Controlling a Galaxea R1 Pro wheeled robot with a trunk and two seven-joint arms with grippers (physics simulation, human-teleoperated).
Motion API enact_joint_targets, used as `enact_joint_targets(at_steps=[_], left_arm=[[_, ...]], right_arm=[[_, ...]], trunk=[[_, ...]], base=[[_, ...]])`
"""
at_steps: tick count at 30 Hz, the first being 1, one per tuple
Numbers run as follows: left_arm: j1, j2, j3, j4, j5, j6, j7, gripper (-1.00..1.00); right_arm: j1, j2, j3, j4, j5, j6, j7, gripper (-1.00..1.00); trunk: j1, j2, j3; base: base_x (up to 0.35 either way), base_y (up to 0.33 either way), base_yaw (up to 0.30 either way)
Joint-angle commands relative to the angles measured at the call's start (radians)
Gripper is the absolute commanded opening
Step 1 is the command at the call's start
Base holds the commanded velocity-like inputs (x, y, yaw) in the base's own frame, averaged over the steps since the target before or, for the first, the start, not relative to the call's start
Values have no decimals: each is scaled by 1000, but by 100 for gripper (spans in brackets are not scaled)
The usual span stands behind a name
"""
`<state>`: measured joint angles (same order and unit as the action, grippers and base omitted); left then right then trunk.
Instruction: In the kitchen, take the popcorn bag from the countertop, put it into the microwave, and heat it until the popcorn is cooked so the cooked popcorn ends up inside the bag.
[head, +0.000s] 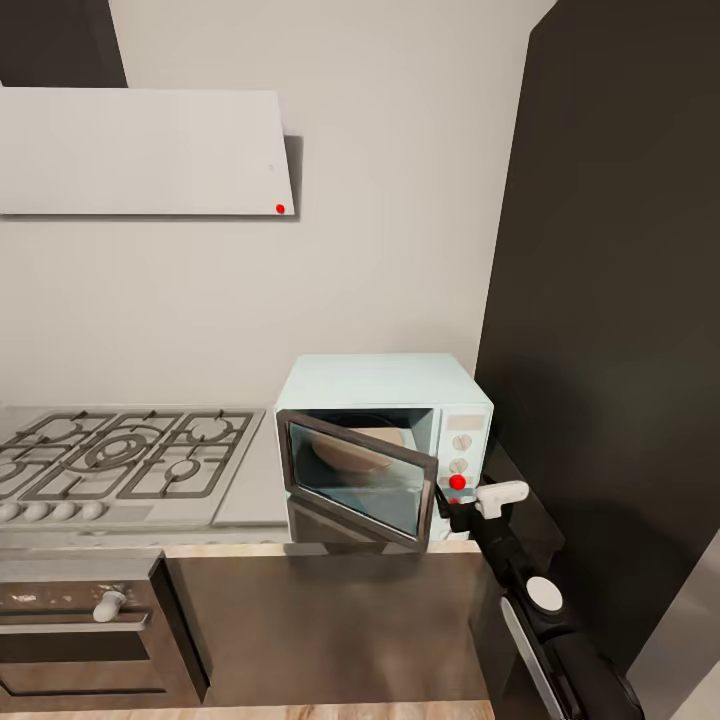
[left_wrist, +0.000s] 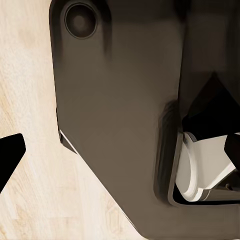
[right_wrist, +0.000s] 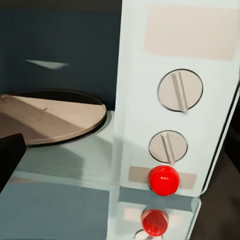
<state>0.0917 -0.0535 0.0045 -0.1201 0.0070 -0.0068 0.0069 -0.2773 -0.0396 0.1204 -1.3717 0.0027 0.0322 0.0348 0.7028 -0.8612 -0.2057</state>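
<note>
A: Starting at the left of the head view, what's there?

B: A steel gas hob (head: 120, 455) with black grates, set into the counter (head: 250, 490). Below it is a dark oven (head: 80, 630) with a bar handle. Above hangs a pale hood (head: 140, 150) carrying a small red dot.

A: And moving right?

B: The microwave (head: 385, 440) stands on the counter just beside the hob. Its dark glass door (head: 360, 478) is swung partly open, hinged at the left, so the round turntable (head: 360, 450) shows inside. I can't make out the popcorn bag on that plate or anywhere on the counter.

A: The control panel?

B: In the right wrist view, two round knobs (right_wrist: 180, 90) sit one above the other, with a red light (right_wrist: 163, 180) beneath them.

A: Where's the right end effector?

B: The right end effector (head: 470, 505) is at the microwave's lower right corner, just beside the red light, with the right arm (head: 540, 610) rising from below. Its fingers are apart; two dark fingertips show at the wrist view's edges.

A: The left one?

B: The left wrist view looks down over pale wood floor (left_wrist: 30, 100) and the robot's dark base (left_wrist: 115, 110). Two dark fingertips show, wide apart.
</note>
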Motion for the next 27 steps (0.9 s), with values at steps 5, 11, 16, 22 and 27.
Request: enact_joint_targets(at_steps=[5,11,16,22,27], left_arm=[[0,0,0,-2,1,-1,1,100],[0,0,0,-2,1,-1,1,100],[0,0,0,-2,1,-1,1,100],[0,0,0,-2,1,-1,1,100],[0,0,0,-2,1,-1,1,100]], right_arm=[[0,0,62,-1,0,3,55,100],[0,-3,62,-1,2,-1,123,100],[0,-6,62,-1,2,1,129,100],[0,-8,62,20,5,3,129,100],[1,-8,61,26,4,6,128,100]], trunk=[[0,-1,-1],[0,-1,-1],[0,-1,-1],[0,-1,-1],[0,-1,-1]], base=[[0,0,0],[0,0,0],[0,0,0],[39,0,0],[128,-21,0]])
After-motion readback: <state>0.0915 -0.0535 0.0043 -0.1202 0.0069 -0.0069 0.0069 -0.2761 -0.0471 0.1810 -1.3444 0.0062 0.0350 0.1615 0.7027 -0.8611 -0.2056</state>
